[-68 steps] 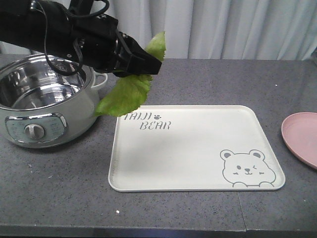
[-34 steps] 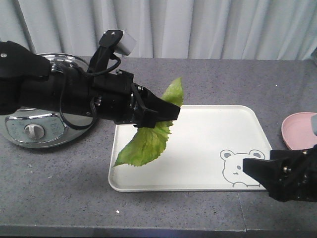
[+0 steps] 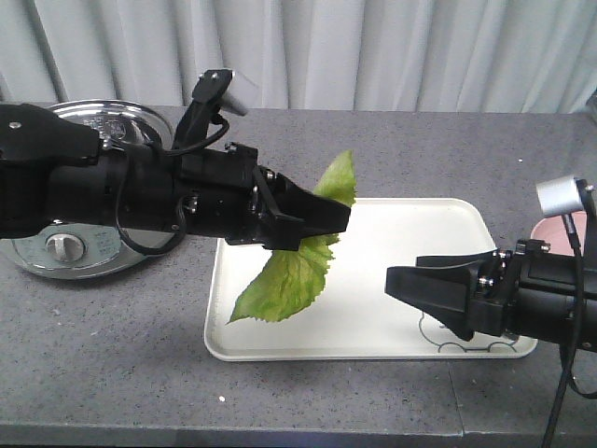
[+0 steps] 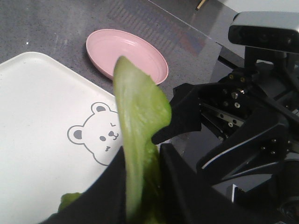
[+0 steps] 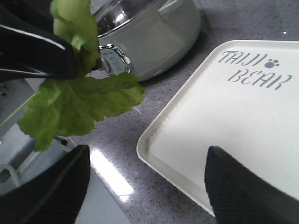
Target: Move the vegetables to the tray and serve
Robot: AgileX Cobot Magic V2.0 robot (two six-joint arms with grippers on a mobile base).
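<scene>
One lettuce leaf [image 3: 284, 280] is in play: bright green, crinkled at the edge, with a paler rib running up to where it is pinched. The left gripper [image 3: 328, 217] is clamped on its upper part. The broad blade hangs limp and slanted over the left half of the cream tray [image 3: 364, 343], its tip low toward the near-left corner. Whether the tip touches the tray cannot be told.

Half a second ago the leaf hung slightly further left. A second ago it was still at the pot's [image 3: 65, 252] edge, by the tray's far-left corner. The right gripper [image 3: 410, 285] has since come in from the near-right corner and now reaches over the tray's right side. Its jaws are spread wide and hold nothing.

In the front view the right arm hides most of the bear drawing [image 4: 100, 135] and much of the pink plate [image 4: 126, 53]. The left wrist view shows more of both, with the plate just beyond the tray on the grey countertop [image 3: 112, 373]. The left arm covers the "TAIJI BEAR" lettering [image 5: 254, 70] from the front, but the right wrist view reads it plainly. That view also shows the pot's control knob behind the leaf.
</scene>
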